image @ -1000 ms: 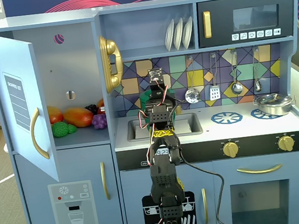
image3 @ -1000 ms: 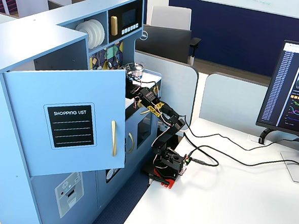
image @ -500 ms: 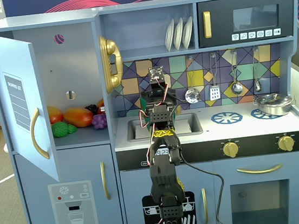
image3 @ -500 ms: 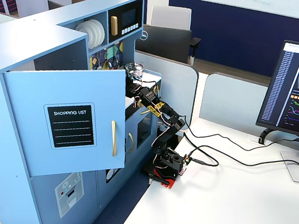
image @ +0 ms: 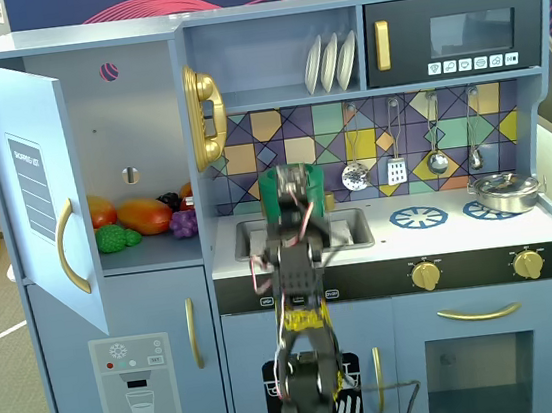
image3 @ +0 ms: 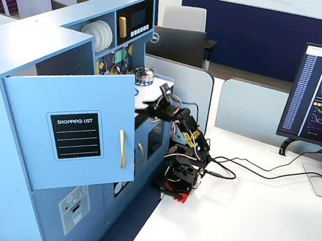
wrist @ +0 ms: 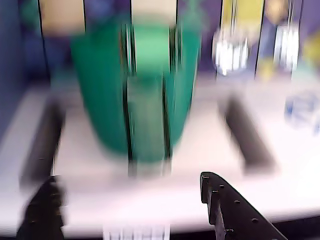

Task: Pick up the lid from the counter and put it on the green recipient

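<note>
A small robot arm (image: 298, 304) reaches over the front edge of a toy kitchen's white counter (image: 391, 238), its gripper (wrist: 132, 197) aimed at the green recipient (wrist: 132, 90), a tall dark green pot that stands in the grey sink (image: 344, 226) against the patterned backsplash. The wrist view is blurred, but it shows the pot filling the middle of the frame, handle strip facing the camera, with the two dark fingers (wrist: 235, 210) spread well apart at the bottom corners and nothing visible between them. The lid cannot be found in any view: the arm hides much of the sink area in a fixed view from the front, and the side view is too distant to help. A steel pan (image: 504, 192) sits on the far right burner print (image: 488, 209); another blue burner print (image: 418, 216) lies bare beside the sink. Judging from the empty, wide-open gripper, the pick-up appears not yet done, and the arm seems to be searching or approaching. The next move likely calls for locating the lid on the worktop, lowering over it and closing on its small knob before carrying it to the pot's mouth.
</note>
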You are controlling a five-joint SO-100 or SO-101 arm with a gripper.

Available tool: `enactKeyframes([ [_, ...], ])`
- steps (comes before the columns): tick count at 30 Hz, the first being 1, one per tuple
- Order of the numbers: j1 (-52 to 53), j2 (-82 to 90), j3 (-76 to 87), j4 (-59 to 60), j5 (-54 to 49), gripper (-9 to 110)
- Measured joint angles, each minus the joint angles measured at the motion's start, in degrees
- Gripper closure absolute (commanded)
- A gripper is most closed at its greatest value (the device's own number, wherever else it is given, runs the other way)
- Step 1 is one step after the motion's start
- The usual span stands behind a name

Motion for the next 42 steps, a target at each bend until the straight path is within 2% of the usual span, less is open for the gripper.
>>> enactKeyframes([
  [1, -0.44, 2.2, 4.22, 0.44, -0.26, 102],
  [6, -1.85, 7.03, 27.51, -0.97, 1.76, 102],
  [10, -4.75, 10.9, 42.1, -1.14, 7.65, 102],
  [14, -5.98, 12.83, 49.48, 2.11, 15.03, 102],
  [18, -8.96, 13.62, 51.15, 10.9, 19.6, 102],
  [23, -9.23, 14.59, 51.15, 20.65, 20.13, 101],
  [26, -9.05, 14.59, 51.06, 21.45, 18.9, 98],
  [34, -8.0, 14.68, 50.27, 23.38, 6.94, 96],
  [42, -7.47, 14.68, 50.36, 23.38, 6.5, 94],
])
